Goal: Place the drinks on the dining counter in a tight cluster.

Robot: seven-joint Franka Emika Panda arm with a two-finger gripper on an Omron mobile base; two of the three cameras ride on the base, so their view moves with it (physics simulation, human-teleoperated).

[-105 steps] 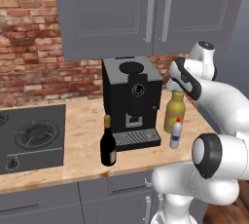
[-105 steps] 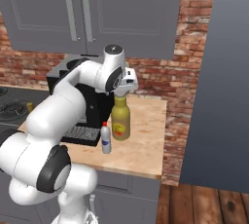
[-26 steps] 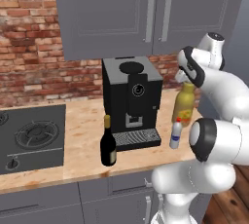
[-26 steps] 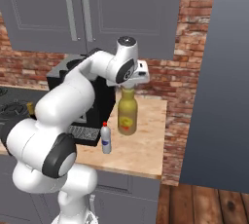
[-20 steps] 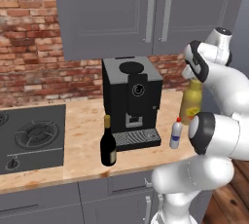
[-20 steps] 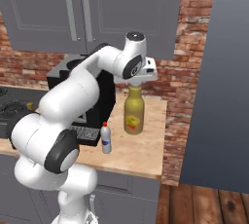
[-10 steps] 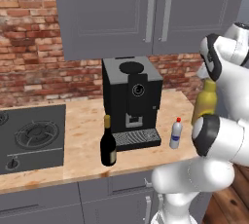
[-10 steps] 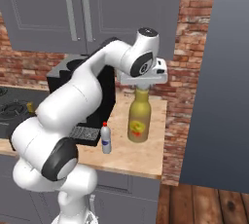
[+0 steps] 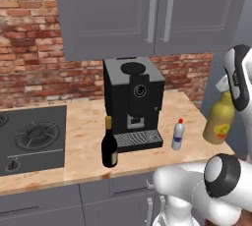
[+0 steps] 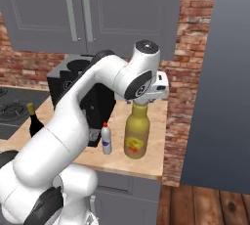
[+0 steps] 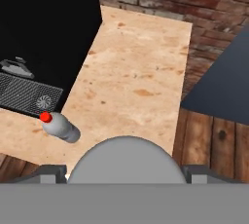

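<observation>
The fat yellow-olive bottle [image 9: 220, 122] [image 10: 136, 133] with a red-yellow label hangs from my gripper [image 10: 145, 100], which is shut on its neck just under the grey cap [image 11: 125, 162]. It is over the right end of the wooden counter [image 9: 83, 131]. The small clear red-capped bottle [image 9: 178, 134] [image 10: 106, 138] [image 11: 59, 126] stands beside the coffee machine's drip tray. The dark wine bottle [image 9: 109, 144] [image 10: 33, 121] stands at the machine's front left. The dining counter is out of view.
A black coffee machine [image 9: 133, 99] [image 10: 80, 97] stands mid-counter, with a stove [image 9: 29, 139] to its left and grey wall cabinets [image 9: 147, 9] above. A brick wall backs the counter. Right of the counter's end is a dark grey panel [image 10: 219, 72] over wooden floor [image 11: 214, 140].
My arm has swung right with the yellow-olive bottle, carrying it from beside the small clear bottle out over the counter's right end. The other two bottles have not moved.
</observation>
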